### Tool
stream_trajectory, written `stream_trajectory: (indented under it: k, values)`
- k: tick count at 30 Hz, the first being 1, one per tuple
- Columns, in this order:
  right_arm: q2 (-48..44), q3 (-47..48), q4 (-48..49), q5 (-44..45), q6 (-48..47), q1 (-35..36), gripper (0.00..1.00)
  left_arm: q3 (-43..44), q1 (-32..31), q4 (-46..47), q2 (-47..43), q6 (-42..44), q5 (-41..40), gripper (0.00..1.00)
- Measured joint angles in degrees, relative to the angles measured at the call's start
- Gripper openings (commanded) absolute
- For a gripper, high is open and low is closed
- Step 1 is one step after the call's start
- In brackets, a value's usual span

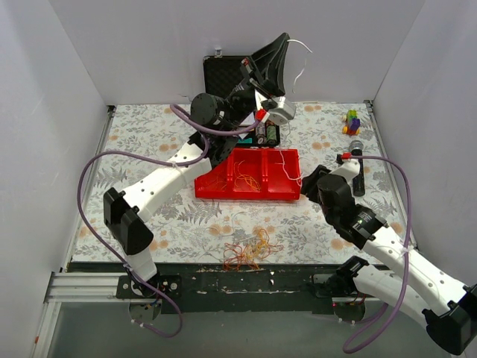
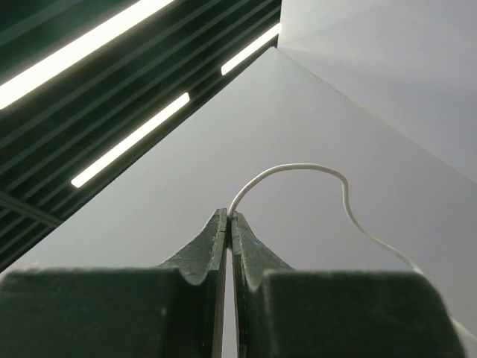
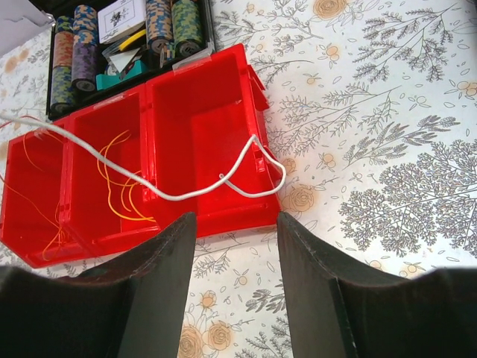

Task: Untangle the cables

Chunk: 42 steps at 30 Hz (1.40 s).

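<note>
The cables (image 1: 250,253) are a small tangle of thin orange, yellow and reddish wires on the table near its front edge. My left gripper (image 1: 286,37) is raised high over the back of the table and points upward. It is shut on a thin white wire (image 2: 298,167), pinched at the tips (image 2: 229,214). That white wire (image 3: 186,195) trails down across the red tray (image 3: 194,127). Loose yellow wires (image 3: 119,186) lie in the tray's middle and left compartments. My right gripper (image 3: 235,224) hovers open just off the tray's right end (image 1: 305,183), with nothing between its fingers.
An open black case (image 1: 223,71) stands at the back, with stacked chips and cards (image 3: 97,45) behind the tray. Small coloured blocks (image 1: 350,121) sit at the back right. White walls close in three sides. Purple hoses loop off both arms.
</note>
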Motion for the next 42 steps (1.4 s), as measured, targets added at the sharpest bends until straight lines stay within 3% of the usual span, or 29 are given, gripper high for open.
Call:
stream_trajectory:
  k: [9, 14, 34, 42]
  values:
    - [-0.09, -1.14, 0.11, -1.01, 0.15, -0.33, 0.55, -1.95, 5.60, 0.11, 0.81, 1.22, -2.38, 0.00]
    - [0.17, -1.16, 0.74, -1.60, 0.22, -0.37, 0.55, 1.07, 8.04, 0.11, 0.98, 0.07, -4.02, 0.00]
    - [-0.52, -2.73, 1.53, -2.56, 1.42, -0.59, 0.55, -6.34, 6.71, 2.43, -0.13, -2.75, -1.55, 0.00]
    - [-3.04, -2.93, 1.49, -2.08, 1.46, -0.63, 0.55, -12.81, 5.70, 2.34, -0.09, -9.49, -1.33, 0.00]
